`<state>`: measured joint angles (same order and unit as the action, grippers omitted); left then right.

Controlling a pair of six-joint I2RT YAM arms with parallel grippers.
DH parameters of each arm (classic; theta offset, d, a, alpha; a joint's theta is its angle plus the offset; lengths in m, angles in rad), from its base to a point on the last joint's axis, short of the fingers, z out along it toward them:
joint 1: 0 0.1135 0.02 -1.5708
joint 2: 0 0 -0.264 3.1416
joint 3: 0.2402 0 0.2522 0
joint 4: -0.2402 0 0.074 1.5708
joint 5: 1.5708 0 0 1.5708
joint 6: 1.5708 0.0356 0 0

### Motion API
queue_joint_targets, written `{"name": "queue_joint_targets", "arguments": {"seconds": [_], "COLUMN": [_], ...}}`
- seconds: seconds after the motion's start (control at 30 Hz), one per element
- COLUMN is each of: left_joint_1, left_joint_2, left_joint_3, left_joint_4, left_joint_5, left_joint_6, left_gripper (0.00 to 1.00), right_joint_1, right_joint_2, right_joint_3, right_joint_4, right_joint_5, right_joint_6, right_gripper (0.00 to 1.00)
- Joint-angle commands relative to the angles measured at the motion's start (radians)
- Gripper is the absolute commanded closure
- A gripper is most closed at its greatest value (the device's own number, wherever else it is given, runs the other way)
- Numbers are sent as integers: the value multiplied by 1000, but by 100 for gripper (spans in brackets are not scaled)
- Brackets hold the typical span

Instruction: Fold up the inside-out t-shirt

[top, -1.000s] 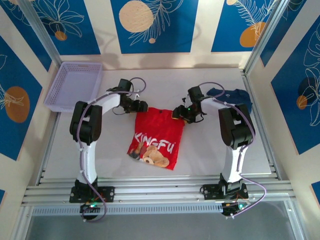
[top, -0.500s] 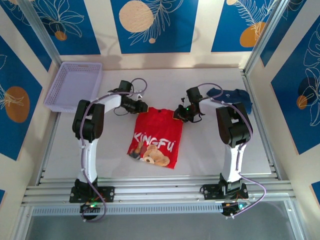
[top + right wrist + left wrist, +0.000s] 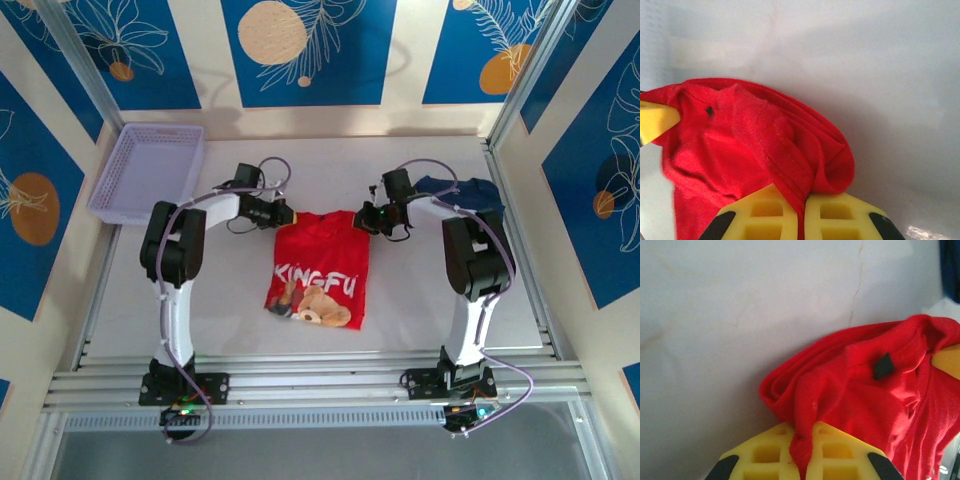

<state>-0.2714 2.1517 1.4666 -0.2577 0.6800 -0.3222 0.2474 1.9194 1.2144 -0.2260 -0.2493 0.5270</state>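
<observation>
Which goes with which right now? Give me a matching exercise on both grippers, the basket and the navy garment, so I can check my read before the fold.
Things:
1. left gripper
2. right gripper
3. purple basket
4. navy garment

Places or states:
A. lies at the far right of the table, by the right arm
B. shut on the far left corner of the red t-shirt
C. sits at the table's far left corner
D. shut on the far right corner of the red t-shirt

Pairs: 1-B, 2-D, 3-C, 4-A.
</observation>
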Motion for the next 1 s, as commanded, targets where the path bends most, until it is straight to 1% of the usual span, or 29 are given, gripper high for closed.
{"name": "queue_joint_targets", "arguments": {"seconds": [0.0, 0.1, 0.3, 0.4, 0.63, 0.7, 0.8, 0.9, 0.97], "left_joint_1": [30, 47, 48, 48, 50, 50, 48, 44, 38], "left_joint_2": [-80, -85, -57, -26, 52, 49, -3, -107, -188], "left_joint_3": [-5, 20, 148, 277, 705, 770, 731, 553, 400], "left_joint_4": [117, 142, 129, 75, -114, -150, -154, -73, -20], "left_joint_5": [2, -9, -27, -44, -75, -76, -69, -65, -55], "left_joint_6": [-66, -100, -121, -110, -85, -79, -67, -73, -74], "left_gripper": [100, 100, 100, 100, 100, 100, 100, 100, 100], "right_joint_1": [-17, -24, -30, -45, -71, -72, -68, -52, -35], "right_joint_2": [-69, -65, -14, 27, 86, 84, 63, 15, -37], "right_joint_3": [7, 47, 170, 279, 624, 692, 709, 615, 513], "right_joint_4": [85, 91, 76, 53, -41, -68, -82, -62, -50], "right_joint_5": [-35, -42, -38, -39, -69, -82, -118, -144, -148], "right_joint_6": [-36, -45, -66, -82, -133, -154, -175, -191, -204], "right_gripper": [100, 100, 100, 100, 100, 100, 100, 100, 100]}}
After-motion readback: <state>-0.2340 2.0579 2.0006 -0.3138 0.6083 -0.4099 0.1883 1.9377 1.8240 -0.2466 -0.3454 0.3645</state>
